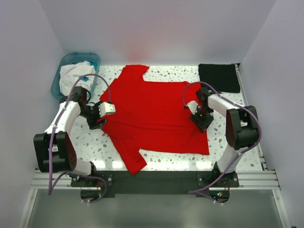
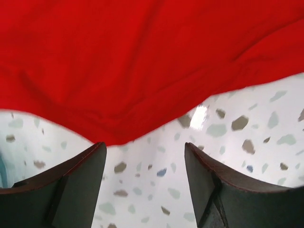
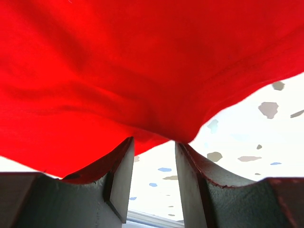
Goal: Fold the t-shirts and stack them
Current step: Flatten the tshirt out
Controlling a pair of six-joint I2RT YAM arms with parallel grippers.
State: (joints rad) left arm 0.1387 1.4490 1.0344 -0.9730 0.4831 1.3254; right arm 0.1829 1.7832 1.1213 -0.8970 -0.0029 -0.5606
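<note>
The speckled table (image 1: 95, 147) carries a red t-shirt (image 1: 152, 114) spread flat across its middle, lying sideways. One sleeve points toward 6 o'clock at the near edge and the other toward 12 o'clock. The straight bottom hem runs along the 3 o'clock side.

At the shirt's 9 o'clock edge sits the left gripper (image 1: 102, 116). In its wrist view the left gripper (image 2: 145, 147) has its two fingers (image 2: 76, 185) spread wide apart. Only bare table (image 2: 237, 142) shows between them, and the edge of the red t-shirt (image 2: 142, 61) lies just beyond the tips, not between them.

At the shirt's 3 o'clock edge, the right gripper (image 1: 202, 121) rests low on the hem. Its wrist view shows the right gripper (image 3: 154, 142) with a narrow gap between the fingers (image 3: 118, 180) and table visible through it. The red t-shirt (image 3: 142, 61) lies beyond the fingertips, and the left one shows in front of it. The tips are in plain view, and they do not pinch the fabric.

Farther back, at about 1 o'clock, a black t-shirt (image 1: 218, 77) lies as a flat folded rectangle in the far right corner, well apart from the red one. At about 11 o'clock a teal basin (image 1: 54, 88) stands in the far left corner with a white cloth (image 1: 76, 71) heaped inside.
</note>
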